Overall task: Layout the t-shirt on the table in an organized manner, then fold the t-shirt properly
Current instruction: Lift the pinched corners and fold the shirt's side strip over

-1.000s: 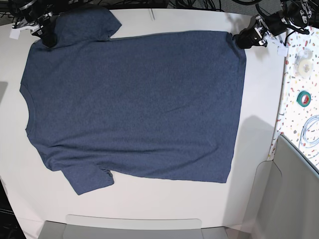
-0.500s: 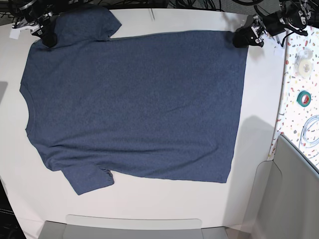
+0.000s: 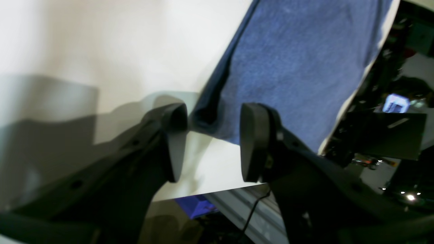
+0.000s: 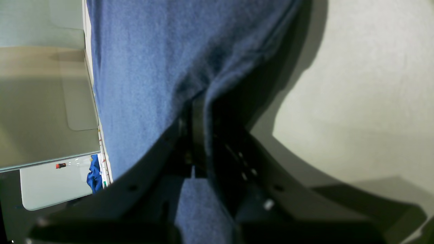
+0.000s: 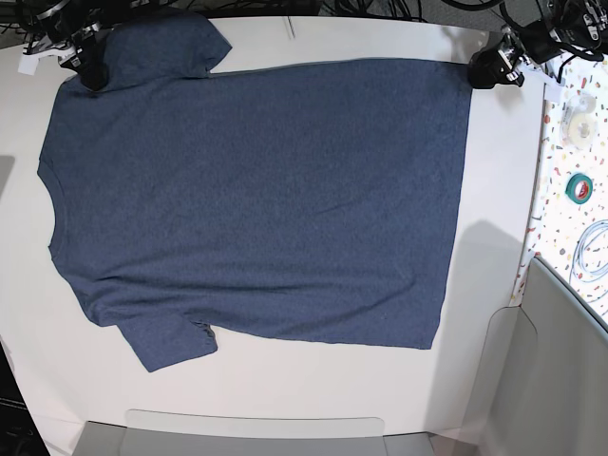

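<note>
The dark blue t-shirt (image 5: 256,199) lies spread flat on the white table (image 5: 342,389), collar to the left and hem to the right, with no lettering showing. My left gripper (image 5: 489,68) hovers just off the hem's far corner; in the left wrist view its fingers (image 3: 176,135) stand apart and open, and the hem corner (image 3: 206,117) rests on the table just beyond the tips of the left gripper (image 3: 212,142). My right gripper (image 5: 90,68) is at the far left shoulder, shut on a pinch of t-shirt cloth (image 4: 152,67) that rises into the right gripper (image 4: 200,115).
A speckled strip along the right edge carries a green tape roll (image 5: 579,187), a white roll (image 5: 577,123) and a coiled cable (image 5: 591,249). A grey panel (image 5: 560,380) stands at the lower right. Cables crowd the table's back edge.
My left gripper has opened a little wider and drawn back to the right, off the cloth. The right gripper and the shirt have stayed put.
</note>
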Robot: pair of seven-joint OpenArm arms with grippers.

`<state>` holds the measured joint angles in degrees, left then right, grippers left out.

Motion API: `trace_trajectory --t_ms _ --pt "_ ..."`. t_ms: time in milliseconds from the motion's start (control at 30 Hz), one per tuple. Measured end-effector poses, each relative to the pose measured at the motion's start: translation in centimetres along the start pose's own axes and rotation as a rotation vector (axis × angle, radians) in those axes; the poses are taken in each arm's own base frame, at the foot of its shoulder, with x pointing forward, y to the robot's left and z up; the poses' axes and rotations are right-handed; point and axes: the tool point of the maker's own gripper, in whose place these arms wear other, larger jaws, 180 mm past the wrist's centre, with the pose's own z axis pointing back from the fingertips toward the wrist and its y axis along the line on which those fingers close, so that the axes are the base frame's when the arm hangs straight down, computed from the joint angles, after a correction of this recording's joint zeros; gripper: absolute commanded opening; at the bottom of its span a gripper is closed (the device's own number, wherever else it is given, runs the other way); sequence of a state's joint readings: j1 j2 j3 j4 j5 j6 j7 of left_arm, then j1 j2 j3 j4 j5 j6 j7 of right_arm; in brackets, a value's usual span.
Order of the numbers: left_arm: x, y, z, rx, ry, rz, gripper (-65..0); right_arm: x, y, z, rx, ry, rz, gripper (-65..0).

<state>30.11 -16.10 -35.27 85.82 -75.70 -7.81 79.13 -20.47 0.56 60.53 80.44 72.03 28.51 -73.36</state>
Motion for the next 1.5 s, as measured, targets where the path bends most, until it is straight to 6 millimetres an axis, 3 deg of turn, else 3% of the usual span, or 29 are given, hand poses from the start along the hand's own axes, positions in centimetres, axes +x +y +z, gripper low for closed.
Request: trace_trajectory --t_ms 300,600,700,867,1167,1500 --pt "-0.1 -0.4 -0.4 -0.018 0.003 0.005 -37.6 0.0 0.0 0.0 0.001 -0.002 -0.002 -65.0" --pt "-1.5 -2.4 -2.8 -0.065 0.083 -0.039 -38.1 -0.4 0.4 -0.5 0.012 0.015 0.006 -65.0" --pt "-1.6 -2.4 -2.8 -0.067 0.084 -0.039 -44.5 -0.4 0.4 -0.5 0.012 0.016 0.006 -65.0" --pt "-1.8 -1.6 -2.9 -0.025 0.096 -0.045 -65.0 -0.4 0.4 -0.5 0.013 0.015 0.005 -65.0" --pt "-1.9 -1.7 -2.9 -0.022 0.101 -0.051 -65.0 -0.7 0.0 0.0 0.003 0.017 0.000 -65.0" --pt "-1.2 -5.0 -1.8 0.017 0.066 -0.247 -65.0 -1.3 0.7 1.7 -0.074 0.080 0.125 -65.0"
